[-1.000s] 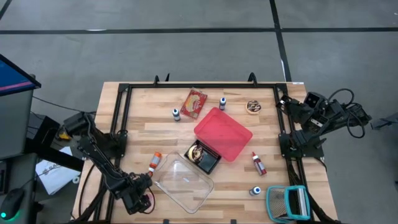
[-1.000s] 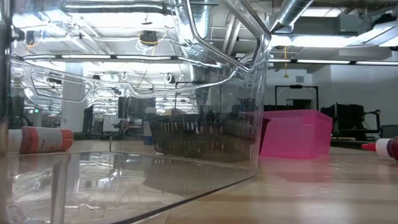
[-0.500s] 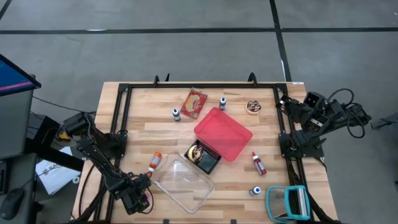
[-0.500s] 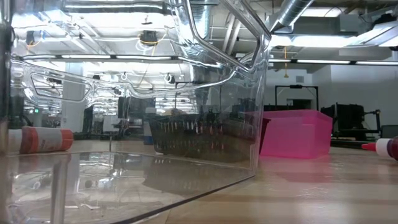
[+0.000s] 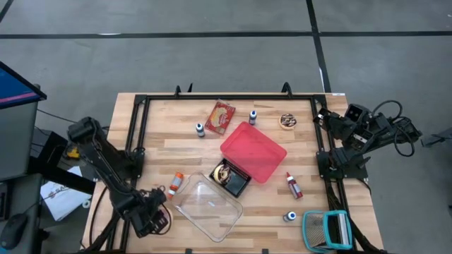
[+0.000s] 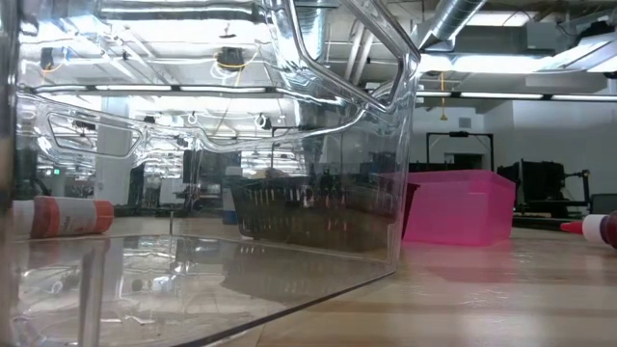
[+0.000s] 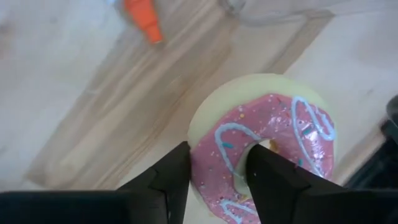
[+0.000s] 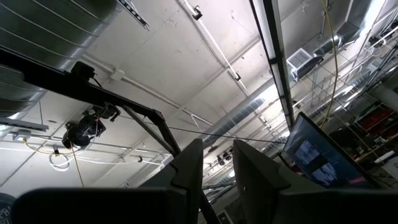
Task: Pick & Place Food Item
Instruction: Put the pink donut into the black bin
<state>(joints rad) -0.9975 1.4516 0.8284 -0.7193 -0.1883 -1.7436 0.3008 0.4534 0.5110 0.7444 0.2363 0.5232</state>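
A doughnut (image 7: 267, 143) with pink icing and blue squiggles shows in the left wrist view, with my left gripper (image 7: 217, 177) shut on it. In the high view that gripper (image 5: 152, 215) is over the table's near left corner, beside a clear plastic container (image 5: 208, 206). My right gripper (image 8: 217, 165) waits partly open at the table's far right (image 5: 337, 120), tipped up toward the ceiling. My left gripper holds the doughnut's ring (image 7: 214, 152) with one finger in the hole (image 7: 255, 158) and the other on the outer rim. The fingers come from above, pointing steeply down. The doughnut sits icing-up and looks lifted off the wooden top.
A pink container (image 5: 253, 150) and a black tray (image 5: 231, 176) sit mid-table. An orange-capped bottle (image 5: 175, 183) lies close to the left gripper, a red bottle (image 5: 294, 185) to the right. A red packet (image 5: 221, 116), small bottles and a teal basket (image 5: 326, 229) are farther off.
My left gripper has risen and gone a little toward the table's far left, away from the near edge. The rest of the table stays as it was.
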